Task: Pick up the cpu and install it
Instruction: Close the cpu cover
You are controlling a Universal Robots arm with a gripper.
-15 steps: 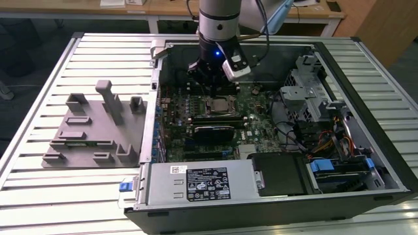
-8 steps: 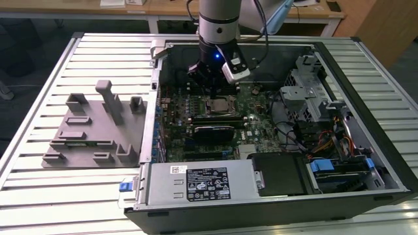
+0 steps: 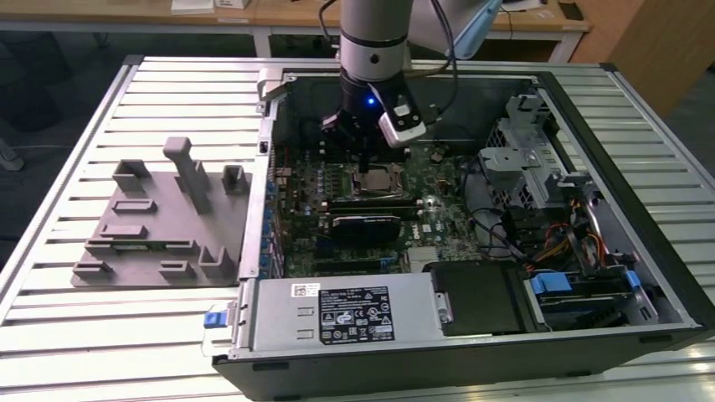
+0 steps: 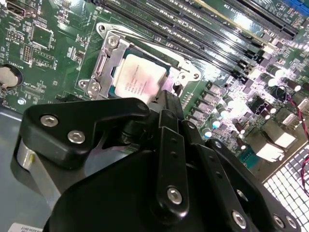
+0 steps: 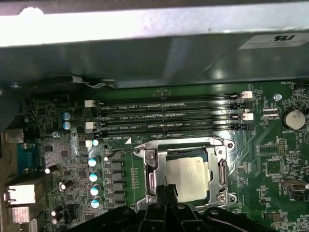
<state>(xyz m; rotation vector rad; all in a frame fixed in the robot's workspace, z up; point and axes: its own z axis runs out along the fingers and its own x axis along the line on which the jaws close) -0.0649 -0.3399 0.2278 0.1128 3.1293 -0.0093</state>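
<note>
The cpu [image 3: 386, 178] lies flat inside its socket on the green motherboard, silver top up, and appears in both wrist views [image 4: 139, 81] [image 5: 189, 178]. The socket's metal frame [image 5: 222, 170] surrounds it. My gripper [image 3: 363, 164] hangs straight down into the open computer case, just over the cpu's near edge. Its black fingers [image 5: 166, 192] look pressed together, tips at the chip's rim [image 4: 166, 104]. Nothing sits between them.
The open computer case [image 3: 625, 209] lies on a slatted table. A grey tray [image 3: 156, 219] with moulded holders rests at the exterior view's left. Memory slots [image 5: 169, 116] run beside the socket. A power supply [image 3: 335, 314] and drive cage [image 3: 525, 159] crowd the case.
</note>
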